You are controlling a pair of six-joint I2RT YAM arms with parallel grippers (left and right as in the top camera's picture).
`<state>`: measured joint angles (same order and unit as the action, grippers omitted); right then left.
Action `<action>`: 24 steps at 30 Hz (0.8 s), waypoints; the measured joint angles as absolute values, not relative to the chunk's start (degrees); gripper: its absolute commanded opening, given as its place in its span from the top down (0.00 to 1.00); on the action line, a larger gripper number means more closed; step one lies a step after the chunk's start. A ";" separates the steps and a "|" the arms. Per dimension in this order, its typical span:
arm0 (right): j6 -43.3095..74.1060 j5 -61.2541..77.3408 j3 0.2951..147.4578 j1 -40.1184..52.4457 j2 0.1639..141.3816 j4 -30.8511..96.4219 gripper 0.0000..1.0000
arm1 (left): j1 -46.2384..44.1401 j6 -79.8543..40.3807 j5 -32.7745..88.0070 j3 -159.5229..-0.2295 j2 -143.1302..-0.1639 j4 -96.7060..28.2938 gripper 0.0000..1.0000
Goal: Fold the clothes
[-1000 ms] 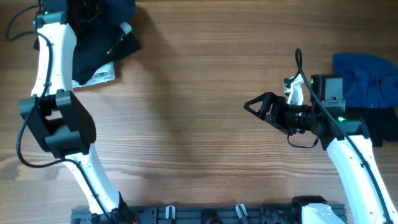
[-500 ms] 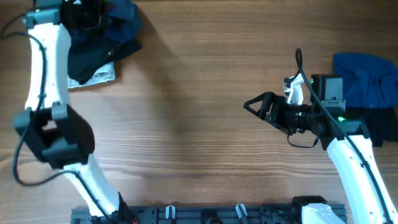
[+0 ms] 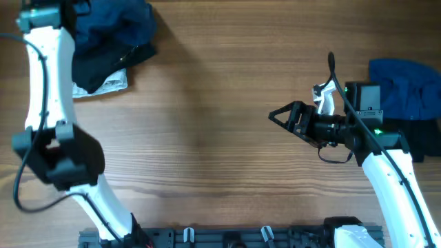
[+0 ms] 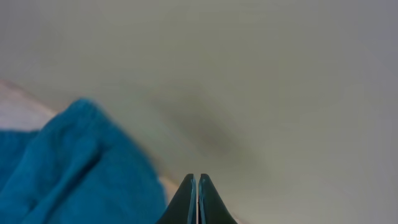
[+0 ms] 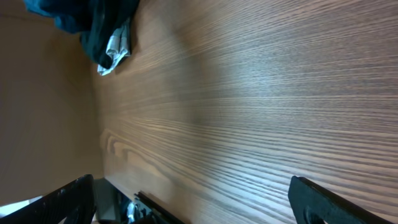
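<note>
A: Looking for the clothes [image 3: 110,48]: found heaped in the far left corner of the counter [image 3: 207,138].

B: Made up of what?

A: Of a bright blue piece [image 3: 124,21] on top, toward the far edge. Beneath it, a dark navy piece [image 3: 103,65] spilling toward the near side. At the heap's near edge, a grey-white patterned piece [image 3: 114,84] peeking out.

B: Any other cloth?

A: Yes, a second heap at the right edge. A crumpled blue garment [image 3: 406,86] toward the far side, and a black garment [image 3: 427,138] just nearer, partly behind the right arm [image 3: 389,179].

B: And the left pincer [image 4: 198,199]?

A: Pressed together, tip against tip, with nothing seen between. Up at the far left corner, with the bright blue piece just to its left in the left wrist view and only a blurred pale background beyond. Mostly cut off by the top edge of the overhead view.

B: The right pincer [image 3: 284,118]?

A: Spread wide and empty. Hovering over bare wood right of the counter's middle, pointing toward the left edge, well apart from both heaps. In the right wrist view, dark fingertips [image 5: 62,199] at the two lower corners, with wood grain between.
</note>
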<state>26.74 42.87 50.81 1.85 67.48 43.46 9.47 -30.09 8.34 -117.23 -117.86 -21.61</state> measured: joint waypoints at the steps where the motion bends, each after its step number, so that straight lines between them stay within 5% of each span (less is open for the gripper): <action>1: 26.74 43.27 50.81 1.85 67.48 43.48 0.01 | 9.47 -28.64 7.70 -117.23 -120.31 -21.89 0.96; 12: 26.52 43.90 50.81 1.85 67.48 43.53 0.01 | 11.70 -20.69 5.37 -117.34 -125.08 -48.64 0.96; 20: 24.56 44.14 50.81 1.85 67.48 43.77 0.01 | 22.57 -20.67 -2.72 -117.23 -125.03 -67.05 0.96; 21: 24.32 44.14 50.81 1.85 67.48 43.75 0.01 | 23.11 -20.71 -2.26 -117.23 -124.90 -67.02 0.85; 22: 24.21 44.14 50.81 1.85 67.48 43.75 0.01 | 23.22 -20.86 -1.45 -117.23 -124.60 -66.87 0.26; 23: 24.12 44.14 50.81 1.85 67.48 43.75 0.01 | 22.98 -21.17 1.72 -117.21 -123.68 -66.30 0.00; 24: 24.14 44.14 50.81 1.85 67.48 43.72 0.01 | 22.59 -21.28 5.78 -117.21 -121.99 -65.71 0.00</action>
<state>24.14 44.14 50.81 1.85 67.48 43.72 22.59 -21.28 5.78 -117.21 -121.99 -65.71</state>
